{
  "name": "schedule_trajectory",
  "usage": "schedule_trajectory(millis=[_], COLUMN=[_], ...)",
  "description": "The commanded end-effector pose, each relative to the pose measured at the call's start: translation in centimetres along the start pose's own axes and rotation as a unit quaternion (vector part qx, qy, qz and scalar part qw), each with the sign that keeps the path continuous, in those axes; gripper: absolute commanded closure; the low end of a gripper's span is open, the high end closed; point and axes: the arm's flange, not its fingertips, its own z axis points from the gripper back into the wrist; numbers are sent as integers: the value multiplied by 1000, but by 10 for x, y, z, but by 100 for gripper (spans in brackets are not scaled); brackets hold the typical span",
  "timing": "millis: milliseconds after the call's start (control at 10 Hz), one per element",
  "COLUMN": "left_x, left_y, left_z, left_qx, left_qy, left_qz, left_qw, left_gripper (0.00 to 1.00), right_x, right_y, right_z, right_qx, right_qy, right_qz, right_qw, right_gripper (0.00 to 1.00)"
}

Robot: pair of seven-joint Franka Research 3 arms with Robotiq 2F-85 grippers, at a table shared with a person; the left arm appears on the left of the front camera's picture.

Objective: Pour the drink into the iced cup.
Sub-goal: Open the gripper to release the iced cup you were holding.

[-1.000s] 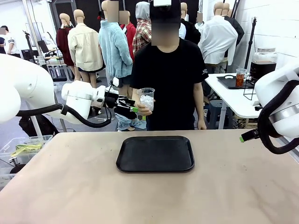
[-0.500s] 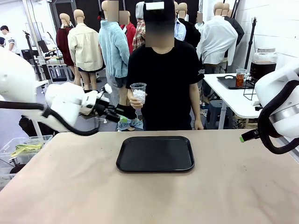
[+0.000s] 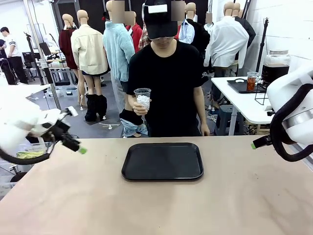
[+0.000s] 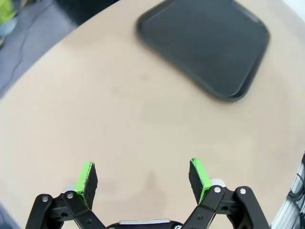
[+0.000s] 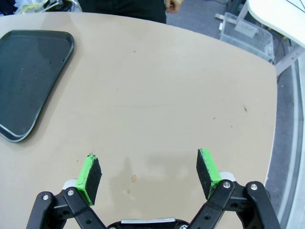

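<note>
**Far left:** left gripper [image 4: 142,167], pads spread wide with nothing between them, low over the bare table [image 3: 73,196] near its left edge. Stands well clear of the iced cup [image 3: 143,98] now, having drawn back from just beside it within the last second. Faces plain tabletop, with a corner of the tray ahead.

**Left of centre, beyond the far edge:** iced cup, clear and part-filled with ice, held upright at chest height in the person's hand [image 3: 140,110]. Sits slightly higher and farther left than a second ago. Not handed over, not set down.

**Centre:** black tray [image 3: 162,161], bare and unmoved, toward the far side of the table.

**Right:** right gripper [image 5: 147,157], likewise spread and empty, parked over the table's right-hand part exactly as before.

**Far right, background:** the drink [image 3: 275,73], dark brown in a large glass dispenser jar [image 3: 279,58] on a white side table [image 3: 244,105]. Next to it, a small cup [image 3: 252,81] of reddish liquid on a second tray [image 3: 239,87]. Well apart from both grippers.

**Reading:** suggests a handover called off, or a retreat to a rest pose. Leaves the pour unstarted, with no drink on the shared table and the cup off the tray. Probably calls for the cup to be set down or taken first.
</note>
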Motion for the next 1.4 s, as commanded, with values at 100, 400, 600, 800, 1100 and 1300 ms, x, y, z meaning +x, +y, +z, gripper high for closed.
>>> schedule_trajectory(millis=[100, 400, 600, 800, 1100, 1300], left_x=[-22, -50, -64, -7, -7, -7], left_y=[-51, -105, -131, -72, -72, -72], left_z=[43, 44, 50, 29, 29, 29], left_qx=[62, 92, 76, 75, 75, 75], left_qy=[-15, -11, -17, -13, -13, -13], left_qz=[116, 121, 109, 108, 108, 108], left_qw=[991, 988, 991, 991, 991, 991], left_gripper=[0, 0, 0, 0, 0, 0], right_x=[-4, -4, -4, -4, -4, -4], right_y=[1, 1, 1, 1, 1, 1], right_z=[-2, -2, -2, -2, -2, -2], right_qx=[2, 2, 2, 2, 2, 2], right_qy=[-6, -6, -6, -6, -6, -6], right_qz=[1, 1, 1, 1, 1, 1], right_qw=[1000, 1000, 1000, 1000, 1000, 1000], right_gripper=[0, 0, 0, 0, 0, 0])
